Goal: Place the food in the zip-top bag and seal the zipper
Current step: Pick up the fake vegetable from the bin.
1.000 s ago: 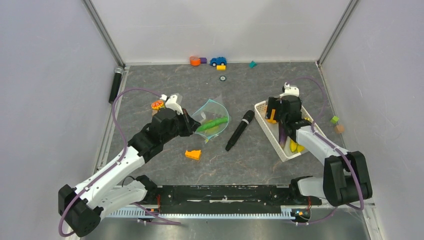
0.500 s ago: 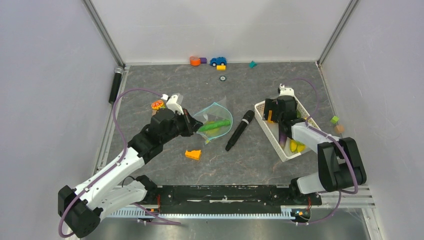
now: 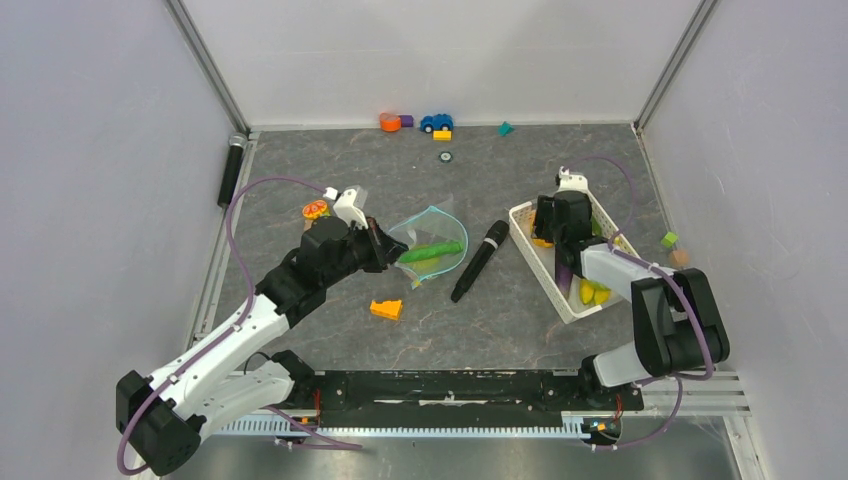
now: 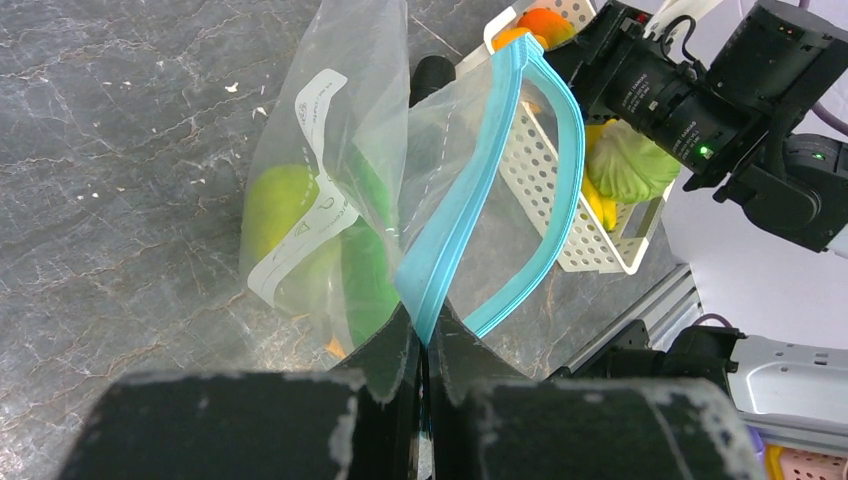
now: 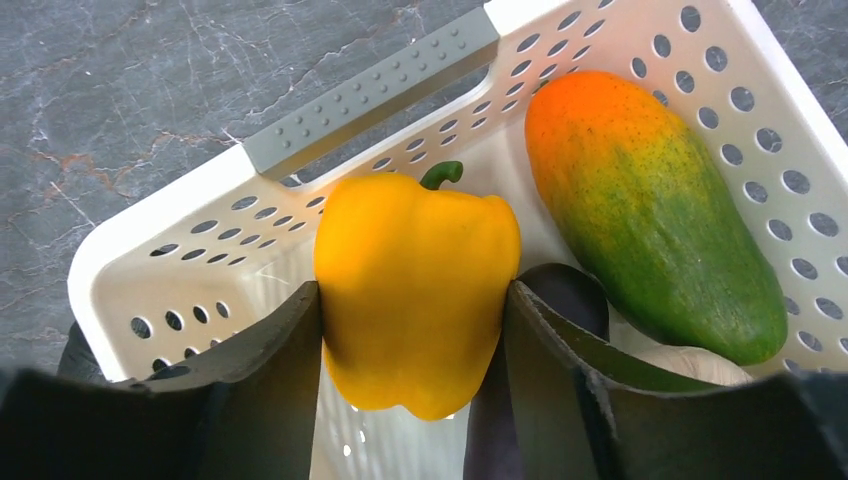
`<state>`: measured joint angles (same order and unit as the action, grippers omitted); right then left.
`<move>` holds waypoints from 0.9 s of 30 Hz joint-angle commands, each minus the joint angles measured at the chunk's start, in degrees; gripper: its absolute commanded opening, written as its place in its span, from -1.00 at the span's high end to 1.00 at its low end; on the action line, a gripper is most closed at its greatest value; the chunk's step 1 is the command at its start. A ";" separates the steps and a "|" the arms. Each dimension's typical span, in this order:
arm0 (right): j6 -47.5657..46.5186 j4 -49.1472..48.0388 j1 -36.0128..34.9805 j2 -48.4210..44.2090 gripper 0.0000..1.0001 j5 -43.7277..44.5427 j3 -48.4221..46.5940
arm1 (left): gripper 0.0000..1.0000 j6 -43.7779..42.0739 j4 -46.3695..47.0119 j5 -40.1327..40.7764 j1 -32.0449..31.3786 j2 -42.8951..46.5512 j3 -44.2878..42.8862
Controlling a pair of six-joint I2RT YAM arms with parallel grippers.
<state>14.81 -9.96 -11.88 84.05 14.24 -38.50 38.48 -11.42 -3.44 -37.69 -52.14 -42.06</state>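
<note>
— Checking the left side first: what does the left pincer (image 4: 422, 335) hold?

— It is clamped tight on the zipper (image 4: 450, 215), at one end of the teal strip. The bag (image 4: 340, 130) hangs from that grip, lifted at the pinched corner, its far part down near the tabletop (image 3: 500, 330). The two teal lips part beyond the grip, so the mouth gapes open towards the right arm.

— Contents of the bag?

— A green pod (image 3: 432, 249) lies along the inside, with a paler green fruit (image 4: 275, 205) beside it. A bit of orange shows at the bottom; cannot tell what it is.

— Right side?

— The right pincer (image 5: 412, 300) is down inside the white basket (image 5: 160, 230), near the grey-handled end. Its fingers (image 5: 270, 350) sit against both flanks of a yellow pepper (image 5: 410, 250), gripping it. The pepper is on its side, stem towards the grey handle. Whether it is off the basket floor, cannot tell.

— Anything else in the basket?

— An orange-green fruit (image 5: 650, 210) just beside the pepper, lying along the wall. Something dark sits under the right-hand finger; unclear.

— Loose items on the tabletop?

— A black microphone (image 3: 478, 261) between bag and basket, touching neither. An orange wedge (image 3: 386, 309) near the bag, on the arms' side. A small orange-red piece (image 3: 316, 210) beyond the left wrist.
</note>
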 commanded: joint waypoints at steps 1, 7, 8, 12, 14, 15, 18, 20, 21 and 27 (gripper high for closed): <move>0.30 -3.37 0.10 -4.39 0.00 0.17 1.76 | 0.86 -1.75 3.30 -1.22 -0.10 -0.35 -0.35; 0.26 -2.99 0.11 -9.11 0.39 2.21 2.97 | 0.86 -2.09 3.42 -1.15 -0.10 -0.66 -0.61; 0.26 -3.15 0.10 -9.86 0.43 2.07 3.28 | 0.86 -2.09 3.39 -1.28 -0.10 -0.76 -0.48; 0.03 -3.01 0.09 -12.60 0.54 2.00 4.24 | 0.86 -1.99 3.51 -1.22 -0.10 -1.04 -0.45; -0.40 -2.93 0.10 -14.08 0.58 2.19 4.46 | 0.86 -2.16 3.51 -1.13 -0.10 -1.31 -0.69; -0.51 -2.79 0.12 -14.93 0.59 2.28 4.49 | 0.86 -2.18 3.51 -1.15 -0.10 -1.33 -0.85; -1.09 -2.10 0.10 -17.78 0.61 2.42 4.70 | 0.86 -2.08 3.38 -1.11 -0.10 -1.39 -0.87; -2.34 -2.56 0.11 -20.21 0.61 1.58 5.52 | 0.86 -1.86 3.42 -1.14 -0.10 -1.35 -0.74; -3.41 -3.42 0.10 -21.78 0.61 0.67 6.38 | 0.86 -1.74 3.50 -1.00 -0.10 -1.37 -0.66; -10.51 -11.86 -0.06 -31.64 0.64 -14.69 11.64 | 0.86 -1.75 4.03 -0.68 -0.10 -1.98 -1.67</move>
<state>9.76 -13.21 -11.88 58.06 10.68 -29.52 38.46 -10.24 -3.57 -37.69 -53.65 -42.06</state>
